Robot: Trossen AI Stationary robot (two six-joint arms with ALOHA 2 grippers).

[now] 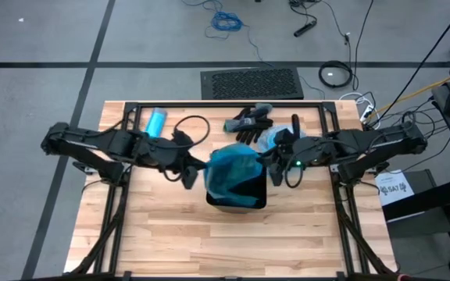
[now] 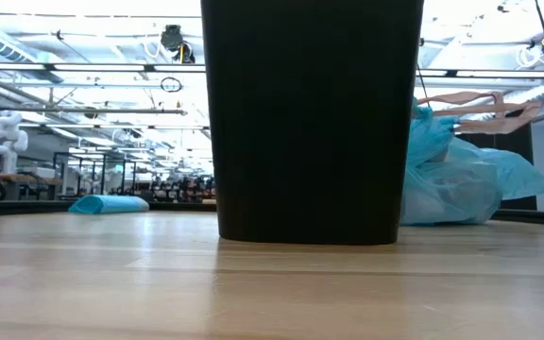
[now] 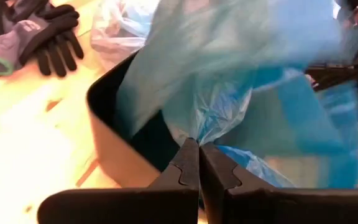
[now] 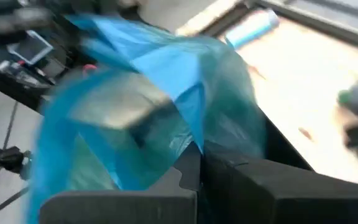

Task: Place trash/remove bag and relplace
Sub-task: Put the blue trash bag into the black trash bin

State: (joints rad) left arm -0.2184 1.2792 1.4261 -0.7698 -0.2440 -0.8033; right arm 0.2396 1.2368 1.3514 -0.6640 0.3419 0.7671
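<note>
We pinch the limp, slippery bag (image 1: 233, 168) over the bin (image 1: 241, 199), left hand (image 3: 199, 149) and right hand (image 4: 202, 152) clamped on opposite edges.

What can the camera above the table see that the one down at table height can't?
Only the overhead view shows both arms reaching in, the left fingers and right fingers shut on the blue bag, plus the black gloves. Only the low view shows the black bin's tall side wall and the room behind. Both show the bin, the filled bag beside it, the blue roll and the wooden table.
</note>
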